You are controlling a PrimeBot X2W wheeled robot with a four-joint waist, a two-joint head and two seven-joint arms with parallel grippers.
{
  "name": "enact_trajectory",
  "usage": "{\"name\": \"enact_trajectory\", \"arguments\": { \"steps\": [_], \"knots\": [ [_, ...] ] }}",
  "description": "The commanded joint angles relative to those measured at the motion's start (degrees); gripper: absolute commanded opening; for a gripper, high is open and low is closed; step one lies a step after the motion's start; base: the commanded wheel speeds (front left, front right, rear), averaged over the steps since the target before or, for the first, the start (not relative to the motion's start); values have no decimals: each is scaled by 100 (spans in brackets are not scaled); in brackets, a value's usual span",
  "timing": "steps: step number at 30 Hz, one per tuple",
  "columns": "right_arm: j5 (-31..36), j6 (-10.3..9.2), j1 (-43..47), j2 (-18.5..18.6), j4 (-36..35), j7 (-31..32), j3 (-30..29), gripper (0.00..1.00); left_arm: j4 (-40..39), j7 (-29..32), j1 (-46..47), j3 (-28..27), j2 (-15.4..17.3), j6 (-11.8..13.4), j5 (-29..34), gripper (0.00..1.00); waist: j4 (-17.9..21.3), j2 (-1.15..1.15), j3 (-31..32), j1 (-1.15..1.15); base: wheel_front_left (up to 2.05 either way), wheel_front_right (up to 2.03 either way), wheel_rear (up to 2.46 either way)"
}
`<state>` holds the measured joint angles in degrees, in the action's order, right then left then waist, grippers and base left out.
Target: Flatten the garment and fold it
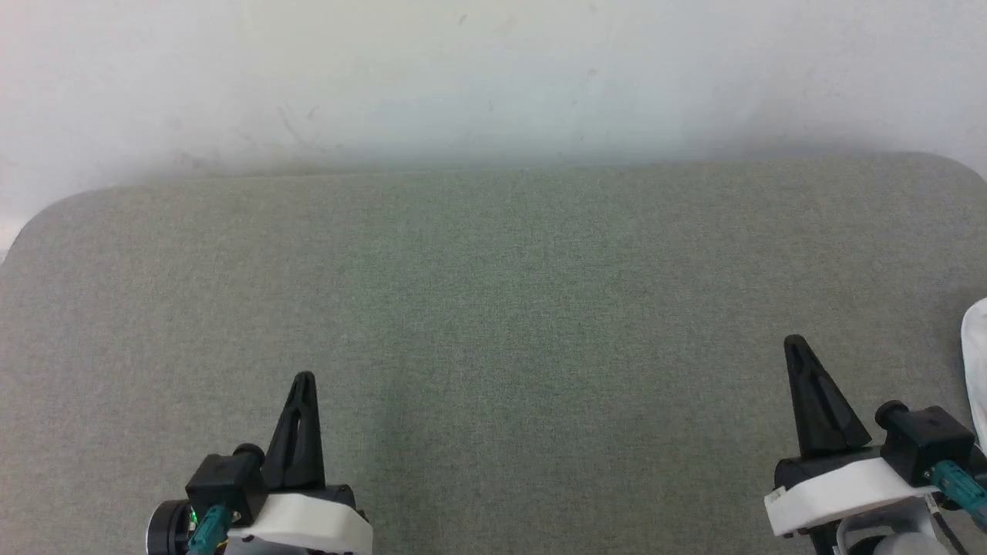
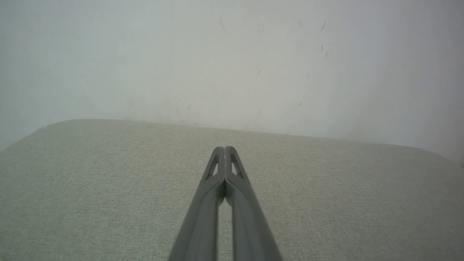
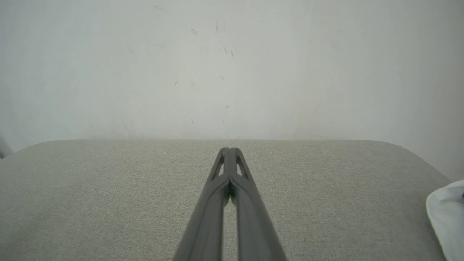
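Just a white edge of the garment (image 1: 976,362) pokes in at the far right of the grey fabric surface (image 1: 493,308); its black sleeves and neckline are out of view. The same white fold of the garment (image 3: 447,217) lies at the right wrist view's lower right, to the right of my right gripper (image 3: 229,149). My right gripper (image 1: 794,341) hovers near the front right, shut and holding nothing. At the front left, my left gripper (image 1: 304,378) is also shut and holds nothing. In the left wrist view, the left gripper (image 2: 224,148) has its tips pressed together over bare fabric.
The grey surface (image 2: 108,174) has rounded far corners and ends at a scuffed white wall (image 1: 493,77) behind it. The same wall shows past the right corner.
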<state>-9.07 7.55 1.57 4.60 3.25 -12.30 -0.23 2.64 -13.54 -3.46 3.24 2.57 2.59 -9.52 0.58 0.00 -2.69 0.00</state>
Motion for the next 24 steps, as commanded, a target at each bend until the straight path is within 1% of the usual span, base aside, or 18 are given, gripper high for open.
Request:
{"name": "enact_trajectory", "arguments": {
  "steps": [1, 24],
  "knots": [
    [43, -1, -19, -18, -27, 27, 0, 0, -29, 25, 36, -21, 7, -26, 53, 0, 0, 0, 2, 0, 0, 0, 0],
    [223, -2, -47, -50, -89, 278, 4, 0, -78, 302, 100, -84, 12, -74, 240, 0, -12, 0, 58, 0, 0, 0, 0]
  ]
}}
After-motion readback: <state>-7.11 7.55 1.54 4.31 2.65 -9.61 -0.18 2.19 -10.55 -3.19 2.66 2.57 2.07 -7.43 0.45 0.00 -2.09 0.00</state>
